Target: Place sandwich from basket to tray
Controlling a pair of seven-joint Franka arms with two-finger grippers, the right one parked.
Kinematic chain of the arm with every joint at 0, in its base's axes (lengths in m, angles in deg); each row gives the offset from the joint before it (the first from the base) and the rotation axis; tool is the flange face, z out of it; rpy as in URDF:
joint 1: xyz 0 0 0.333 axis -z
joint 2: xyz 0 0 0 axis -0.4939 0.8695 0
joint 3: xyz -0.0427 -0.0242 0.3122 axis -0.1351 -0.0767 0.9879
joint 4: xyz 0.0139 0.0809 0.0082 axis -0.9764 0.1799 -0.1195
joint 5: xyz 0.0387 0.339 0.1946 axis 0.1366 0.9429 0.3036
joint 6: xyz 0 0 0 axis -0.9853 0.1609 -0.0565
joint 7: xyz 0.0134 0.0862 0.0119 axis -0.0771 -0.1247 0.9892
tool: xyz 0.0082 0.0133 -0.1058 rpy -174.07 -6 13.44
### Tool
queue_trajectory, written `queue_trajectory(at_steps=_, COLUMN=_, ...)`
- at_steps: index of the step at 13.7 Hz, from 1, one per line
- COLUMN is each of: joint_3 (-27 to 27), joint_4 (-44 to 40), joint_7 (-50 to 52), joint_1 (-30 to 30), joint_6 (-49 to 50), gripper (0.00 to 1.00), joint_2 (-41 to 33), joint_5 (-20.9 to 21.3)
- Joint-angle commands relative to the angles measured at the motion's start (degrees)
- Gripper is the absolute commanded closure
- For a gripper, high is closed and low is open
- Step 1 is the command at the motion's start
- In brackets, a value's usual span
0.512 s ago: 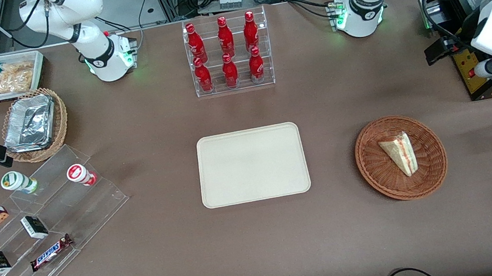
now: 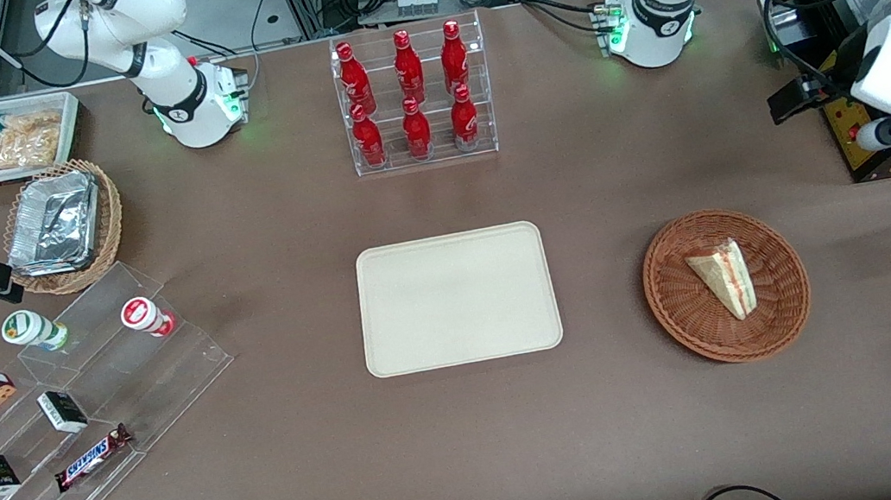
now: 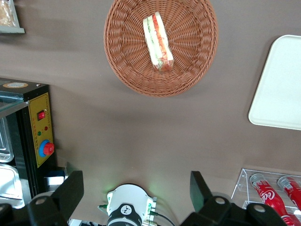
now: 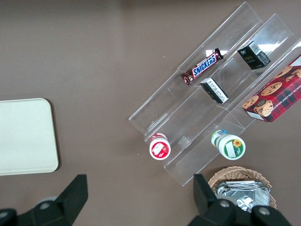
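Only the left arm differs from half a second ago: its wrist sits slightly lower, while everything on the table stays put. Going across from the tray (image 2: pixel 457 298), which is bare, the basket (image 2: pixel 726 285) lies beside it toward the working arm's end, with the sandwich (image 2: pixel 724 278) inside. The gripper (image 3: pixel 136 190) hangs high above, fingers spread and seemingly empty. This looks like the approach; next it must descend over the wedge.

tray (image 3: pixel 277 89) cut off at edge, gripper (image 3: pixel 136 188) jaws' bases cropped
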Motion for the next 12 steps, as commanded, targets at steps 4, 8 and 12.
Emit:
queue_trajectory(at_steps=4, joint_3=0.9, joint_4=-1.7, joint_7=3.4, joint_1=-0.4, joint_6=-1.2, gripper=0.00, joint_2=11.2, joint_5=1.1)
queue_trajectory(at_steps=8, joint_3=0.9, joint_4=4.8, joint_7=14.4, joint_1=0.1, joint_6=-15.0, gripper=0.00, joint_2=16.5, joint_5=1.1)
queue_trajectory(at_steps=12, joint_3=0.9, joint_4=16.2, joint_7=17.4, joint_1=0.1, joint_6=-31.6, gripper=0.00, joint_2=17.5, joint_5=1.0)
